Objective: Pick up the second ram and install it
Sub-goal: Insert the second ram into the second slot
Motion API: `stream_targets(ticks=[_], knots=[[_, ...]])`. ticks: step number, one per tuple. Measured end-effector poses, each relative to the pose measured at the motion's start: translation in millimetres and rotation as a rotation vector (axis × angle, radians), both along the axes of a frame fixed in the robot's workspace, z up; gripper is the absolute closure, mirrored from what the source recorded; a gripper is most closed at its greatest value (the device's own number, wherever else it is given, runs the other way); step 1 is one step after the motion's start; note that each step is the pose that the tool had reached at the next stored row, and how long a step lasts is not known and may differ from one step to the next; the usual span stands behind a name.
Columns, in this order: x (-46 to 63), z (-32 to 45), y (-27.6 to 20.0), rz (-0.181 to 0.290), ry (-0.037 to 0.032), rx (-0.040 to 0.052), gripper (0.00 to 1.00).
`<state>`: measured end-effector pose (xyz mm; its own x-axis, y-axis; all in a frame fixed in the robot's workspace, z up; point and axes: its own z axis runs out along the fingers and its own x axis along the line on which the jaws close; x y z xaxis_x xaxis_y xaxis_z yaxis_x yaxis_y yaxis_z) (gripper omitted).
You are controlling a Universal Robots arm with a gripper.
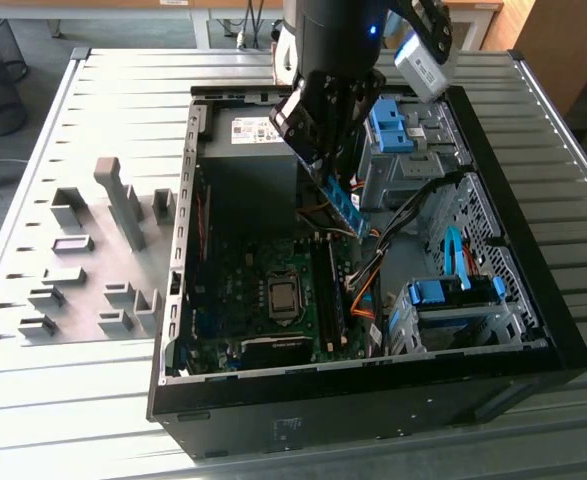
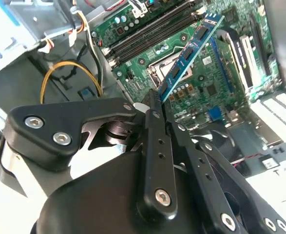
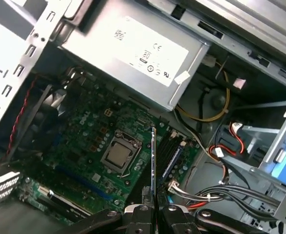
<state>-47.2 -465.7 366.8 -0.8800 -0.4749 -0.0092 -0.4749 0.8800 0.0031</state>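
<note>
Gripping the second ram (image 2: 189,51), the hand (image 2: 155,105) hangs above the motherboard (image 2: 201,87).

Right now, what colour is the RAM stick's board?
Blue, with dark chips, RAM stick; clearest in the second wrist view.

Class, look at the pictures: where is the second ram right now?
The second ram is clamped in the gripper, hanging above the motherboard inside the open computer case, not yet seated.

open computer case (image 1: 533,300), motherboard (image 1: 263,290), grey table (image 1: 123,110)
</note>
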Motion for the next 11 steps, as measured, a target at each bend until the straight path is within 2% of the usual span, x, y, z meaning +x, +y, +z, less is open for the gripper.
stream_targets(ticks=[11], knots=[[0.0,-7.8,0.0,-0.185,0.0002,-0.0014,0.86]])
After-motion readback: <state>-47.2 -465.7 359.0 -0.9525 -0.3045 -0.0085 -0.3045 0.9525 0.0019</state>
